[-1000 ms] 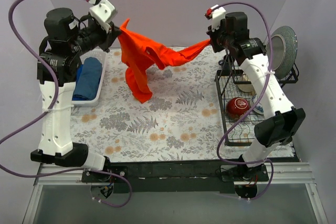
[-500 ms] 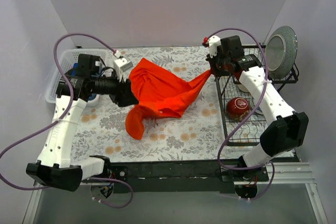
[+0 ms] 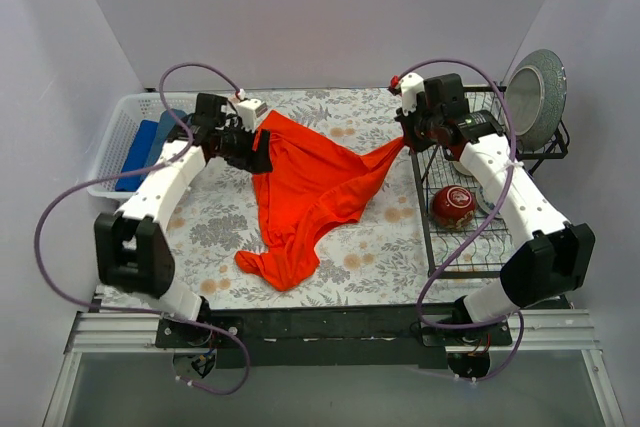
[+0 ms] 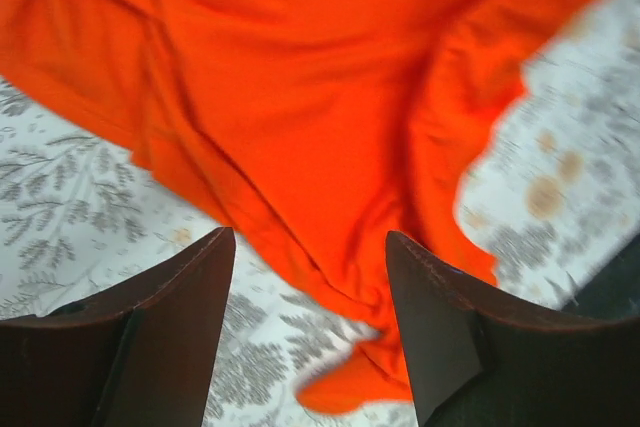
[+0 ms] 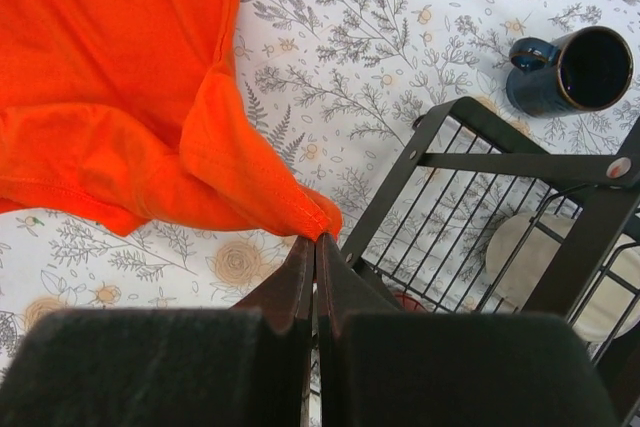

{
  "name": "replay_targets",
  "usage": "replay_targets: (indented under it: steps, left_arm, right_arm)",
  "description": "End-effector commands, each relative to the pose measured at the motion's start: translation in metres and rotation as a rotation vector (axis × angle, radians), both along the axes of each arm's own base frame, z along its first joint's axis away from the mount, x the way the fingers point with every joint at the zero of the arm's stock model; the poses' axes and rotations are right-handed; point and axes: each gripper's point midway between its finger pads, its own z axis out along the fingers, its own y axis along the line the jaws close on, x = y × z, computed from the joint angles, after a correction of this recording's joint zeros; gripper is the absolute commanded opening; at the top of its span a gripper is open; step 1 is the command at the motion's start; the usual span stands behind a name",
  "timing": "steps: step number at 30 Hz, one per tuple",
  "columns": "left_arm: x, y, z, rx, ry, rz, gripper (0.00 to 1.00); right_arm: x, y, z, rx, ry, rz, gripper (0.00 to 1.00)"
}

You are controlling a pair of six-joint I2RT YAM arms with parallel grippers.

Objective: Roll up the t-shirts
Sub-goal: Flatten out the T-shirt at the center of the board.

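Note:
An orange-red t-shirt (image 3: 310,187) lies loosely spread across the middle of the floral table, with one end trailing toward the near edge. My right gripper (image 3: 405,139) is shut on a hem corner of it (image 5: 318,237), just beside the wire rack, and that corner is pulled taut. My left gripper (image 3: 260,150) hovers at the shirt's far-left edge. Its fingers (image 4: 170,327) stand open with nothing between them, and the orange cloth (image 4: 300,97) lies below. Two blue t-shirts (image 3: 145,145) lie in the white basket at the far left.
The white basket (image 3: 105,162) sits at the table's left edge. A black wire dish rack (image 3: 440,247) on the right holds a dark-red bowl (image 3: 453,205) and an upright grey plate (image 3: 537,92). A dark blue mug (image 5: 575,72) lies behind the rack.
The left gripper has opened and let go of the orange shirt. The shirt, held stretched in the air a second ago, has dropped onto the table. The right gripper keeps its corner.

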Motion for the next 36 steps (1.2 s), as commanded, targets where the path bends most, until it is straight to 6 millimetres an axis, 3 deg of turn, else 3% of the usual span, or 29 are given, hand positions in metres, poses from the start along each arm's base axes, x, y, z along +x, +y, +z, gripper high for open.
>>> replay_targets:
  steps: [1, 5, 12, 13, 15, 17, 20, 22, 24, 25, 30, 32, 33, 34, 36]
  left_arm:
    - [0.078, 0.020, -0.049, 0.106, 0.027, 0.247, 0.60]
    - [0.106, 0.021, -0.086, 0.127, 0.099, 0.320, 0.60]
    - [0.125, 0.020, -0.127, 0.157, 0.167, 0.337, 0.60]
    - [0.126, 0.019, -0.130, 0.156, 0.169, 0.332, 0.54]
    - [0.126, 0.014, -0.141, 0.154, 0.193, 0.291, 0.24]
    - [0.130, 0.013, -0.139, 0.151, 0.192, 0.287, 0.00]
    - [0.129, 0.009, -0.113, 0.115, 0.169, 0.264, 0.00]
    - [0.126, 0.004, -0.073, 0.074, 0.116, 0.235, 0.00]
    - [0.110, 0.001, -0.044, 0.048, 0.102, 0.198, 0.00]
    - [0.099, 0.001, -0.017, 0.032, 0.052, 0.180, 0.00]
    - [0.000, 0.001, -0.019, -0.015, 0.183, 0.097, 0.00]
    - [-0.022, 0.003, -0.008, -0.039, 0.161, 0.095, 0.00]
    - [-0.034, 0.004, -0.017, -0.039, 0.187, 0.096, 0.00]
    - [-0.040, 0.001, -0.013, -0.058, 0.187, 0.078, 0.00]
    - [-0.066, -0.019, 0.012, -0.177, 0.213, -0.076, 0.00]
  right_arm:
    - [-0.002, -0.005, 0.020, 0.012, -0.070, -0.007, 0.01]
    - [-0.008, -0.008, 0.018, 0.005, -0.072, -0.002, 0.01]
    - [-0.014, -0.007, 0.017, 0.016, -0.072, 0.016, 0.01]
    - [-0.014, -0.006, 0.018, 0.017, -0.075, 0.017, 0.01]
    - [-0.011, -0.006, 0.018, 0.014, -0.076, 0.016, 0.01]
    - [-0.007, -0.005, 0.021, 0.015, -0.082, 0.015, 0.01]
    - [0.002, -0.005, 0.024, 0.008, -0.098, 0.008, 0.01]
    - [0.011, -0.006, 0.028, -0.001, -0.117, -0.003, 0.01]
    - [0.018, -0.010, 0.026, -0.014, -0.115, -0.019, 0.01]
    - [0.020, -0.011, 0.027, -0.020, -0.119, -0.018, 0.01]
    - [0.022, -0.018, 0.024, -0.031, -0.115, -0.029, 0.01]
    - [0.019, -0.022, 0.022, -0.044, -0.116, -0.029, 0.01]
    - [0.017, -0.024, 0.018, -0.056, -0.107, -0.030, 0.01]
    - [0.016, -0.026, 0.017, -0.064, -0.106, -0.028, 0.01]
    - [0.013, -0.030, 0.014, -0.076, -0.101, -0.026, 0.01]
